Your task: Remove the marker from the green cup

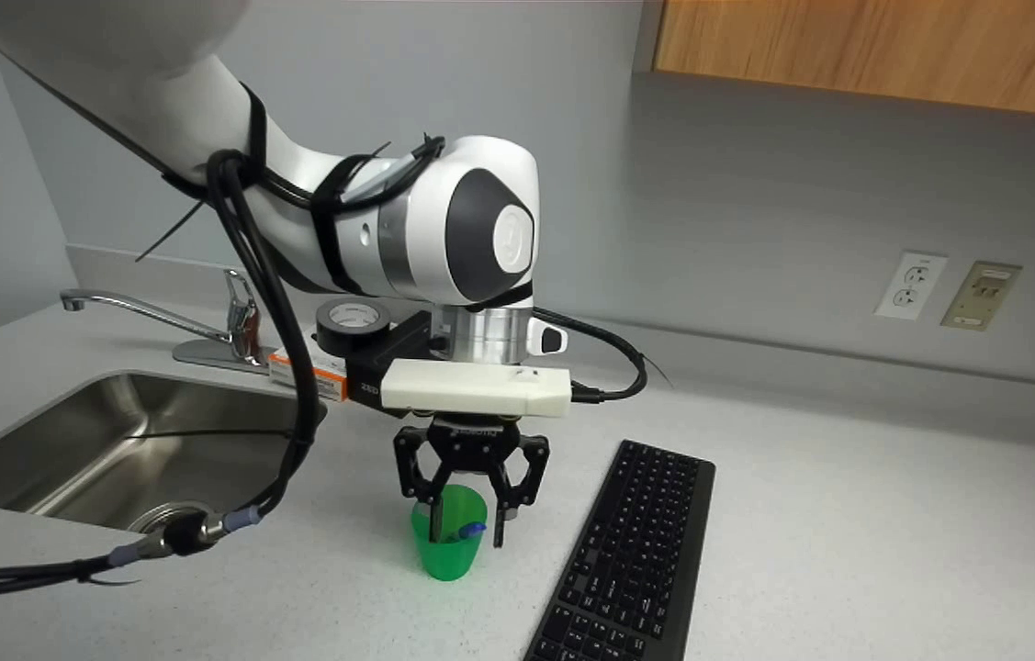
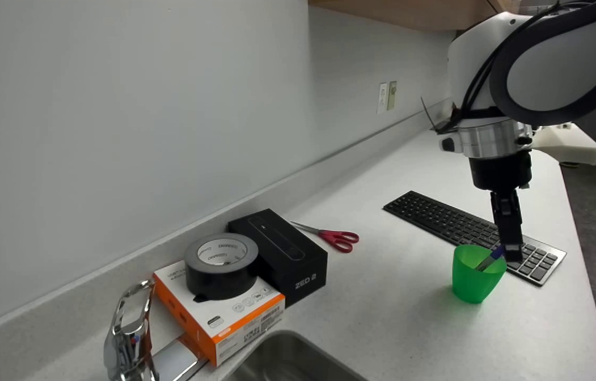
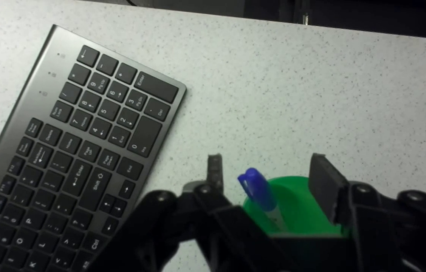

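The green cup (image 1: 449, 562) stands upright on the counter, in both exterior views (image 2: 472, 284). The marker (image 2: 492, 256) leans inside it. Its blue-purple cap sticks out past the rim and its pale barrel goes down into the cup. In the wrist view the marker's cap (image 3: 261, 190) lies between my two fingers, over the cup's rim. My gripper (image 3: 266, 162) is open and points down, with a gap on both sides of the cap. In an exterior view my gripper (image 1: 467, 540) has one finger over the cup and the other beside it.
A black keyboard (image 1: 632, 551) lies beside the cup. A steel sink (image 1: 232, 404) and a faucet (image 1: 241, 321) are on the opposite side. A tape roll (image 2: 221, 267) sits on a white-orange box (image 2: 223, 323), next to a black box (image 2: 282, 248) and red-handled scissors (image 2: 339, 239).
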Robot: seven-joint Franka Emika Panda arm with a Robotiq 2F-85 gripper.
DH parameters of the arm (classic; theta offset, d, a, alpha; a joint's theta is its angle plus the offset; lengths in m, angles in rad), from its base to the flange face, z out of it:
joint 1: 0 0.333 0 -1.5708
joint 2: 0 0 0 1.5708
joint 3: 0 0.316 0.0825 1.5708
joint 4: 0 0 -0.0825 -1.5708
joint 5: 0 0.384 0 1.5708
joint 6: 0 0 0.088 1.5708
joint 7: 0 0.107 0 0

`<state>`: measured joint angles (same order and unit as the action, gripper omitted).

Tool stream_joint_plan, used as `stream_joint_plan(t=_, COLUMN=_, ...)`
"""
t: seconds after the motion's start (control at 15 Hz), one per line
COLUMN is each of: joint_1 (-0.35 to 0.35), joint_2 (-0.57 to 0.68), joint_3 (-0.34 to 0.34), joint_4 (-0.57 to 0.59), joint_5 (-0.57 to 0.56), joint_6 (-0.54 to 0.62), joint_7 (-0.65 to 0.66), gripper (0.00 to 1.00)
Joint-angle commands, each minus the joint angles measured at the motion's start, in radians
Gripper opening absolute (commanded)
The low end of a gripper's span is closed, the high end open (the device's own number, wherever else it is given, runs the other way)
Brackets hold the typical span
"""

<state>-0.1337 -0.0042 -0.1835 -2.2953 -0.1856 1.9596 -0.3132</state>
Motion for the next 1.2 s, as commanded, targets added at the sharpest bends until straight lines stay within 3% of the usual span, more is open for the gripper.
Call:
stream_joint_plan(t=0.0, joint_1=-0.01, joint_2=0.03, joint_3=0.009, joint_4=0.041, joint_5=0.042, joint_6=-0.039, joint_7=-0.017, gripper=0.31)
stream_joint_plan(t=0.27, joint_1=-0.011, joint_2=0.034, joint_3=0.011, joint_4=0.049, joint_5=0.043, joint_6=-0.052, joint_7=-0.024, gripper=0.01)
stream_joint_plan(t=0.67, joint_1=-0.011, joint_2=-0.06, joint_3=0.01, joint_4=0.019, joint_5=0.028, joint_6=-0.098, joint_7=-0.057, gripper=0.04)
stream_joint_plan(t=1.13, joint_1=0.019, joint_2=-0.335, joint_3=0.025, joint_4=-0.106, joint_5=-0.002, joint_6=-0.074, joint_7=-0.142, gripper=0.04)
